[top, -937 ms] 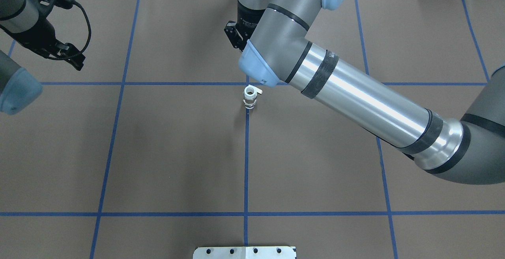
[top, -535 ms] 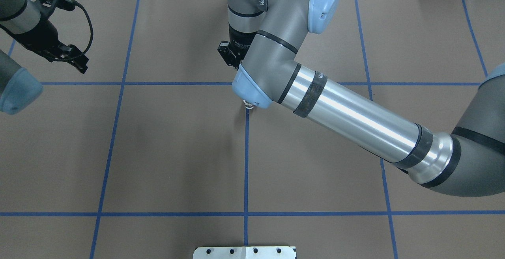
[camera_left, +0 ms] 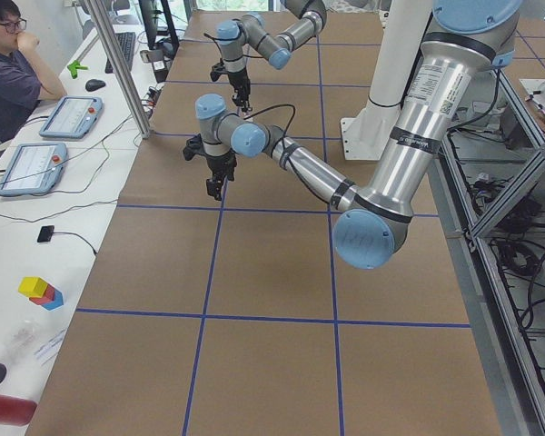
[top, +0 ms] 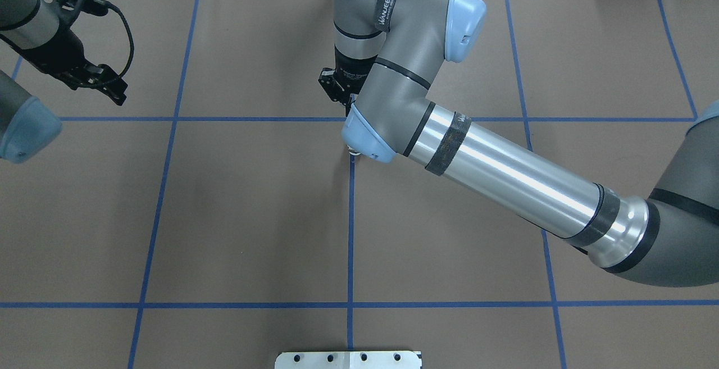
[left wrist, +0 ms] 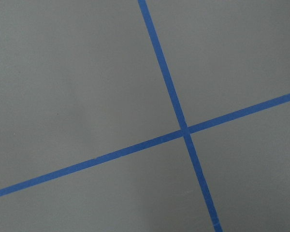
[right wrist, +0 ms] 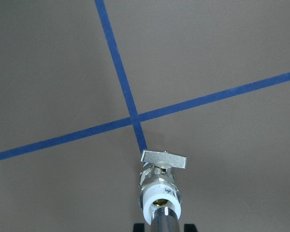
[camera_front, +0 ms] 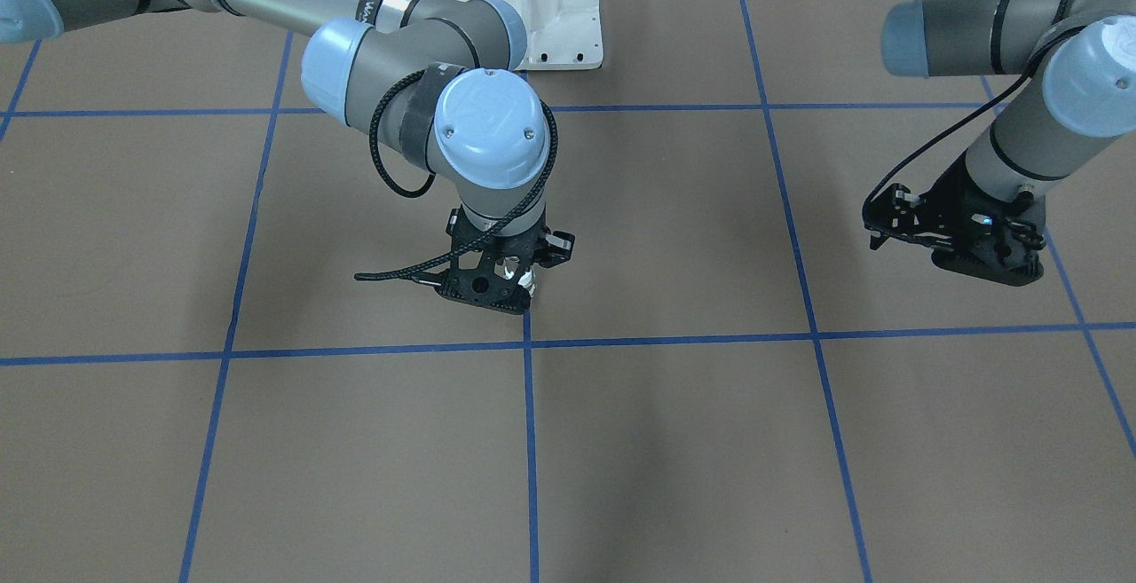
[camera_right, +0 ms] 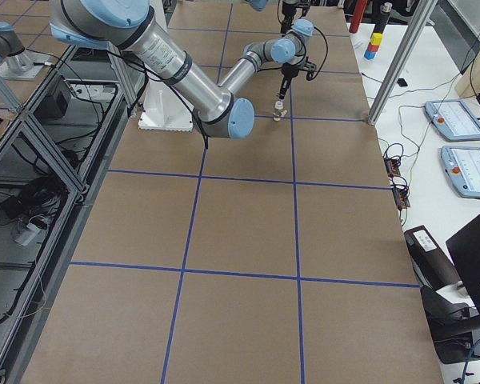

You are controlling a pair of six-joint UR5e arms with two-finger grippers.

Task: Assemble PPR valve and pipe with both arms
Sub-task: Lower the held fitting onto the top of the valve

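The PPR valve [right wrist: 159, 191] stands upright on the brown mat on a blue tape line, its white collar on top and its flat lever beside it. My right gripper [right wrist: 163, 228] hangs straight above it and is shut on the shiny pipe [right wrist: 163, 221], whose end meets the collar's opening. The front view shows the right gripper [camera_front: 506, 286] low over the valve [camera_front: 525, 279]. In the overhead view the right wrist hides all but a sliver of the valve [top: 353, 154]. My left gripper [top: 107, 88] hovers far to the left, empty, seemingly open.
The mat [top: 253, 217] bears a grid of blue tape lines. The white bolted pedestal [camera_front: 532, 6] is at the robot's edge. The right forearm [top: 505, 172] crosses the right half. An operator [camera_left: 9, 73] sits with tablets beside the table.
The right arm has swung its wrist over the valve, which was in plain overhead view 0.9 s ago and is now almost hidden. The left arm has barely moved.
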